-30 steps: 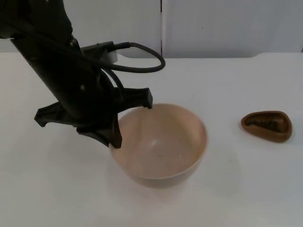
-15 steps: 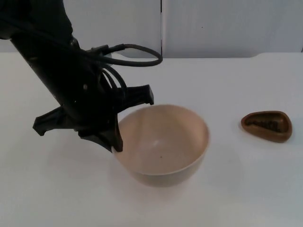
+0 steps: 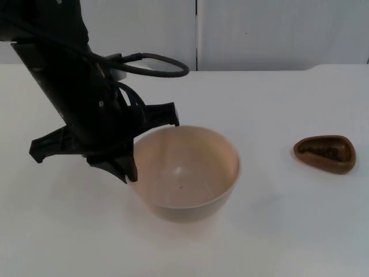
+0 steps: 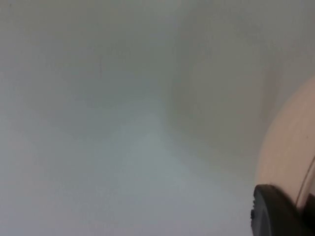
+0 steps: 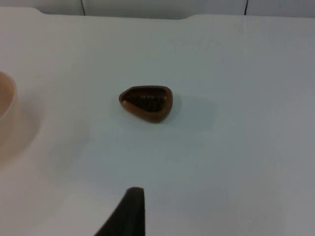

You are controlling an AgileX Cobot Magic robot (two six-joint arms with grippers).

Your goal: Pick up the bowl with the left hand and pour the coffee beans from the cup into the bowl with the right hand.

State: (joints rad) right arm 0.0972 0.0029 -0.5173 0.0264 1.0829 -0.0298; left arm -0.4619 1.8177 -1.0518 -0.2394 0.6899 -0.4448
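A beige bowl (image 3: 187, 173) sits at the middle of the table, and nothing lies inside it. My left gripper (image 3: 131, 168) is shut on the bowl's left rim, one black finger (image 3: 128, 166) running down its outer wall. In the left wrist view a fingertip (image 4: 275, 214) presses against the bowl's wall (image 4: 288, 147). A small brown teardrop-shaped cup (image 3: 324, 153) holding dark coffee beans stands alone at the right. The right wrist view looks onto this cup (image 5: 146, 103) from a distance, with the right gripper (image 5: 129, 211) well short of it and the bowl's edge (image 5: 6, 98) off to one side.
The white table top (image 3: 277, 219) runs back to the grey partition wall (image 3: 259, 34). Open table lies between the bowl and the cup and along the front edge.
The left gripper and the bowl it holds have shifted a little to the left. The cup has stayed in place.
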